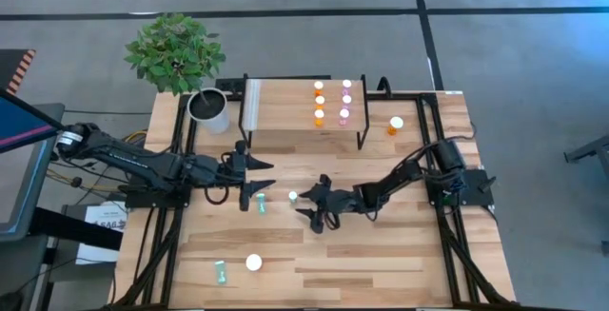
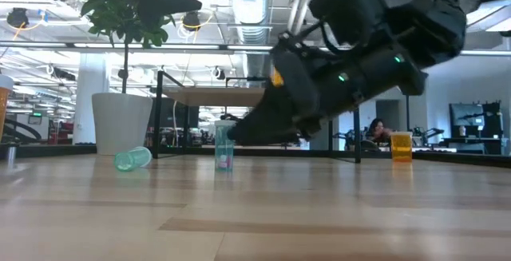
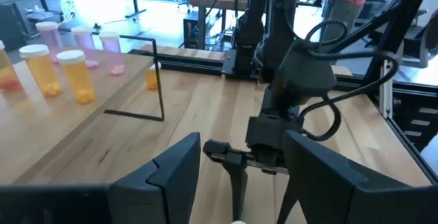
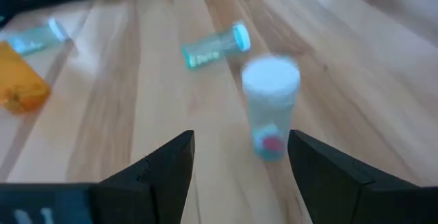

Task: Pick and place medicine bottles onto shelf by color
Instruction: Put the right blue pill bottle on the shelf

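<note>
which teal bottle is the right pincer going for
Find the right pincer at the table's middle. The upright teal bottle stands just ahead of its open fingers. Unlike the other teal bottles, which lie on their sides, it stands white cap up.

Blurred in the right wrist view: upright teal bottle [image 4: 271,106], label unreadable. Cut off by the edge beside it: orange bottle [image 4: 19,87]. On the shelf [image 2: 215,95] in the low view, bottles mostly hidden by the dark arm.
</note>
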{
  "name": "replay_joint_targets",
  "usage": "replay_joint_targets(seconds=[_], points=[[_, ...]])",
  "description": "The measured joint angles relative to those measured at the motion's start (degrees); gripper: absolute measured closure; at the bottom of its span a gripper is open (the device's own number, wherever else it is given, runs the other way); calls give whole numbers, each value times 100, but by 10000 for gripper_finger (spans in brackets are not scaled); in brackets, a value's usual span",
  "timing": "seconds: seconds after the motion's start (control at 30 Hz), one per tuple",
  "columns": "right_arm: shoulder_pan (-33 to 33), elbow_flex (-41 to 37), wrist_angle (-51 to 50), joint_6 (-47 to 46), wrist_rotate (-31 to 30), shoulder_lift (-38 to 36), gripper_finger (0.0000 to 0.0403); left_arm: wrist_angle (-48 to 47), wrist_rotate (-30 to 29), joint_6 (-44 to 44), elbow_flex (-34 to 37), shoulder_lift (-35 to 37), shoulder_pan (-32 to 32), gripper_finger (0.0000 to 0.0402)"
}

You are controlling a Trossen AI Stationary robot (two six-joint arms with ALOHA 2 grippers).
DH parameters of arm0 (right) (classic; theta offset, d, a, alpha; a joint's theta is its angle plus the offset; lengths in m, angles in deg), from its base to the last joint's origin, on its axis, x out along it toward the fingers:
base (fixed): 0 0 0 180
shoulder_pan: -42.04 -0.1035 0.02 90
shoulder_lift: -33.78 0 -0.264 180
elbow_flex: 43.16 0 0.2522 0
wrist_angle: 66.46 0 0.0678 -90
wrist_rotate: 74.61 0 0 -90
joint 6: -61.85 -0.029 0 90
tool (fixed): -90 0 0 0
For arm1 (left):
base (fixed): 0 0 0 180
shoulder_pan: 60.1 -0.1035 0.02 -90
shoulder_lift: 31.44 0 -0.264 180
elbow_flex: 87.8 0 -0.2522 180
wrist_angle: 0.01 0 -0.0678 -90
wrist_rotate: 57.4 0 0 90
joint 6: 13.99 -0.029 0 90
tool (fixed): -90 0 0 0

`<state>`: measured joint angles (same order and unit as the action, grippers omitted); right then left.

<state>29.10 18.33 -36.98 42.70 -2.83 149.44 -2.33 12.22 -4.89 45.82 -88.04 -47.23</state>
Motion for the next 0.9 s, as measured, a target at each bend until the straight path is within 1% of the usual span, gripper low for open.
replay_joint_targets(seconds=[0.13, 0.4, 0.9], points=[[7, 217, -594, 29, -5, -7, 155, -60, 0, 2, 0, -2, 0, 205], [117, 258, -663, 99, -15, -7, 176, -64, 42, 26, 0, -2, 0, 205], [179, 263, -743, 110, 4, -9, 174, -66, 50, 103, -4, -2, -2, 205]])
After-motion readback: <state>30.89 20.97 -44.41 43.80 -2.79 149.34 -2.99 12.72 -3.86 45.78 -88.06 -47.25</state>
